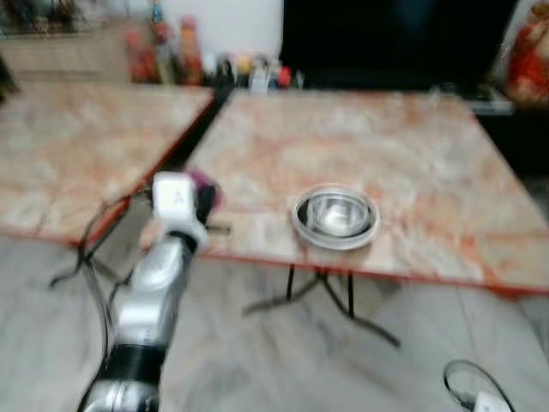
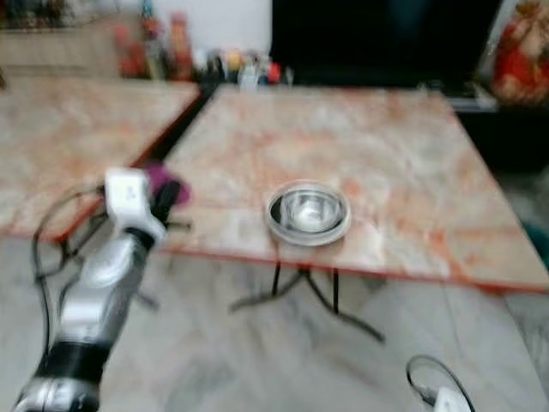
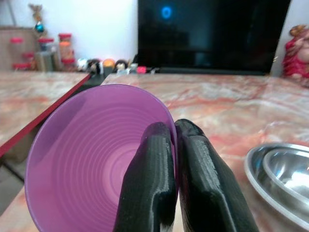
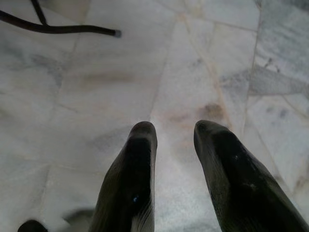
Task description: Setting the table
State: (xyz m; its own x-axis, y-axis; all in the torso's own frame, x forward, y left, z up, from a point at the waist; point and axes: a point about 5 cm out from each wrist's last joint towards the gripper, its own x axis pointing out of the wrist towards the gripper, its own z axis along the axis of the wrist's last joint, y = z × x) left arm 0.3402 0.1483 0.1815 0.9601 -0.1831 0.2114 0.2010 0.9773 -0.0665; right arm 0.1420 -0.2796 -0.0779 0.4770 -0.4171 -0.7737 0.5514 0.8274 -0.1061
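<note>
Clearly the thing in play is a purple cup point(image 3: 96, 154), pinched at its rim by the left gripper point(image 3: 175, 140): one black finger lies inside the mouth, the other outside, with the thin wall clamped between them. It hangs just over the near edge of the table point(image 1: 412, 146), toward the near left corner, its mouth turned back toward the wrist camera. It looks like ribbed translucent plastic, so I judge it light, a little flexible at the lip and not fragile; a rim pinch suits it, though a hard squeeze might bend the wall, and a smooth lip could slide between the pads if the arm jerks. It should be set down on its base, so the wrist will likely need to tip it upright before letting go. Near the middle of the same near edge, well to the right of the cup, sits a steel plate point(image 1: 336, 232) with a steel bowl point(image 1: 334, 213) inside it. Jars and bottles point(image 1: 163, 47) stand beyond the far left corner, beside a dark screen point(image 1: 395, 39). A second table point(image 1: 77, 137) stands to the left, apart by a narrow gap. The right gripper point(image 4: 175, 137) hangs idle over the marble floor point(image 4: 96, 87), its fingers parted and holding nothing.
</note>
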